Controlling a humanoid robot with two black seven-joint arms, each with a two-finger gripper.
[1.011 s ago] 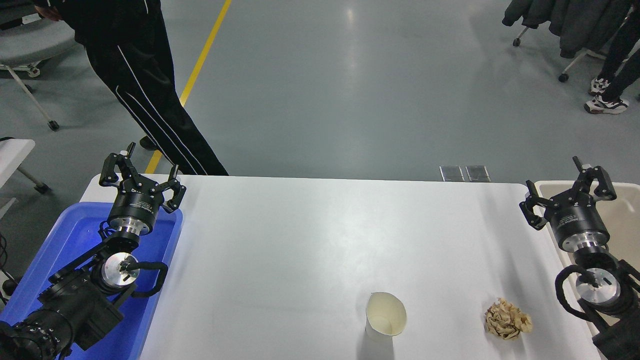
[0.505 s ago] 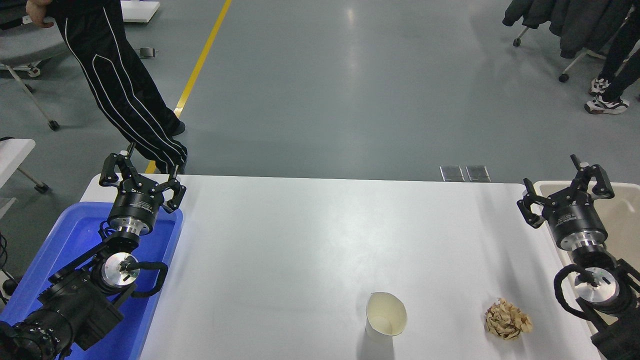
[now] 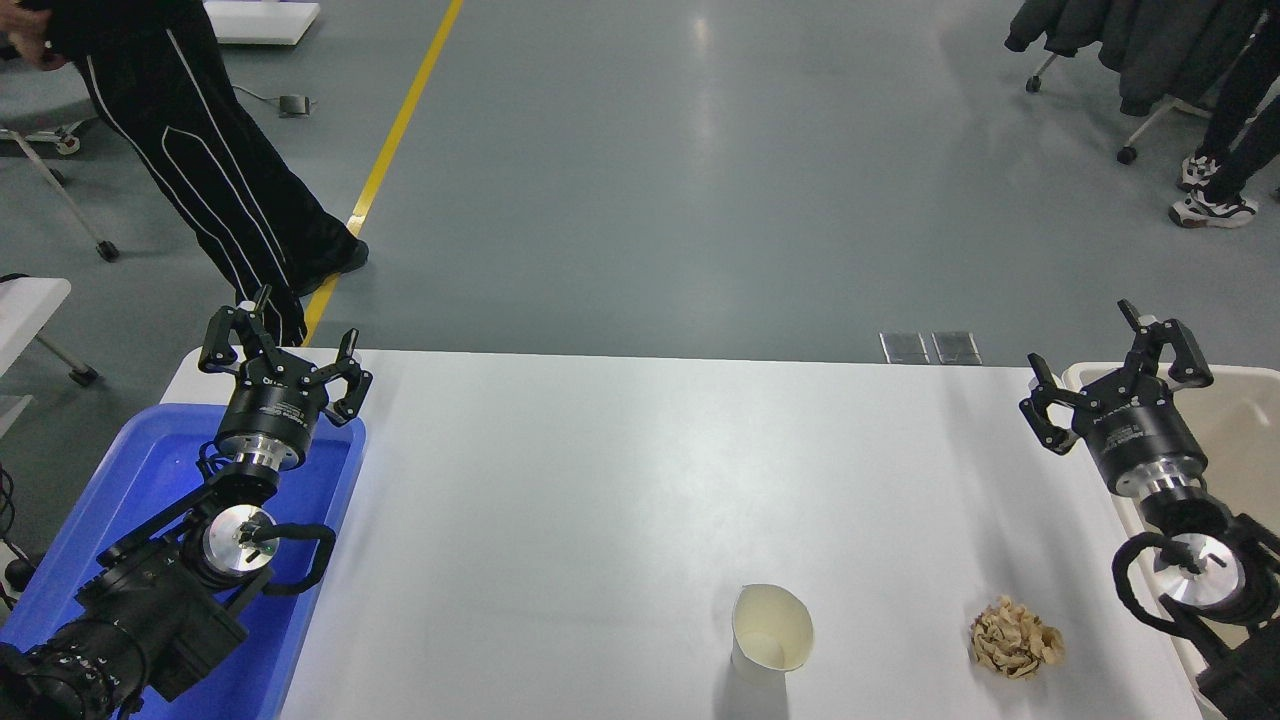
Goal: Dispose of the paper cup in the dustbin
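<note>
Cup status: paper cup (image 3: pixel 770 630) stands upright on the counter (image 3: pixel 600 480) near the front edge, mouth up, rim slightly squashed, nothing touching it. Crumpled brown paper ball (image 3: pixel 1016 638) sits to its right, well apart, so there's room to close around the cup without catching it. Dustbin (image 3: pixel 1235 420) is off the counter's right side, beige, rim just beside the counter edge; looks placed so the drop is a short sideways carry.

Right gripper (image 3: pixel 1110 375) hangs over the counter's right edge beside the bin rim, fingers spread wide, holding nothing and touching nothing. It's far from the cup: cup is nearer the camera and to its left. My read: approach not yet made, and the grasp comes next. A squashed rim and thin wall mean a gentle squeeze on the body, or it collapses.

Left gripper (image 3: pixel 282 355) parked over the blue tub (image 3: pixel 150 470) at lower left, fingers apart, empty.

Person's legs (image 3: pixel 200 170) at far left, clear of the counter.
</note>
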